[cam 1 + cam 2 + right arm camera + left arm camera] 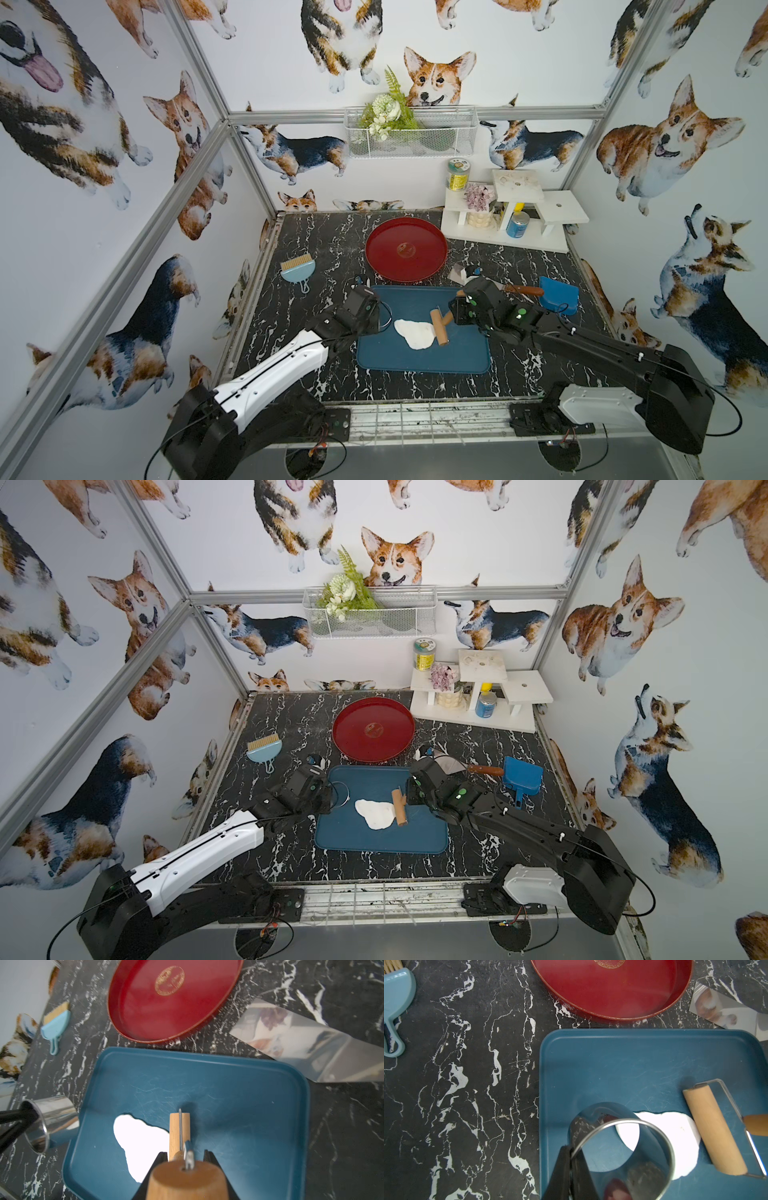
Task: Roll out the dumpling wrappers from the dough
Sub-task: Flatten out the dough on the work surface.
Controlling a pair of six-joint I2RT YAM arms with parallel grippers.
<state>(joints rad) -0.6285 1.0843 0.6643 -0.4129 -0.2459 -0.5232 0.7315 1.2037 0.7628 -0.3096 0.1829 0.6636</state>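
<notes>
Dough [415, 333] lies flattened on the blue tray [415, 303], leftward of my right claw [186, 1155], closed on the roller [439, 329] whose barrel sits on its right edge; my left claw [571, 1158] pinches the ring cutter [593, 1118].

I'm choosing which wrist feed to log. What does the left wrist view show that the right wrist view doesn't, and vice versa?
Left wrist only: a look through the ring cutter, and the roller side-on, its whole barrel. Right wrist only: the right gripper clamped on the roller's wooden handle, and the whole brush. Both: the flattened dough on the blue tray, the red plate.
</notes>
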